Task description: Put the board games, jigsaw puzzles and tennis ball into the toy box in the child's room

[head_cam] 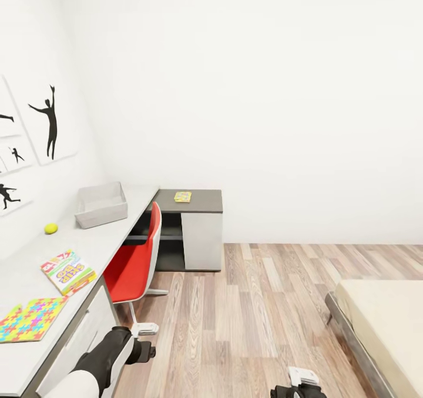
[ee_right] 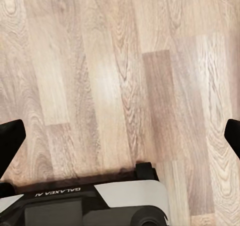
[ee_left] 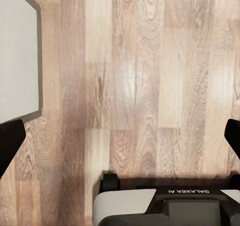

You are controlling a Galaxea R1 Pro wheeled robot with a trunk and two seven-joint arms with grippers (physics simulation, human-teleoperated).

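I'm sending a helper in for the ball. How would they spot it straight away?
Along the left wall runs a long white desk. The tennis ball lies on it near the wall, between the grey toy box and the board game. It is the one small, round, plain yellow thing there.

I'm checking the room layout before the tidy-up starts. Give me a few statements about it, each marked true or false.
1. The toy box sits on the table. True.
2. The tennis ball is inside the toy box. False: it lies on the table beside it.
3. The chair is red. True.
4. The left hand holds a puzzle. False: it is open over the wooden floor.
5. The right hand is open. True.
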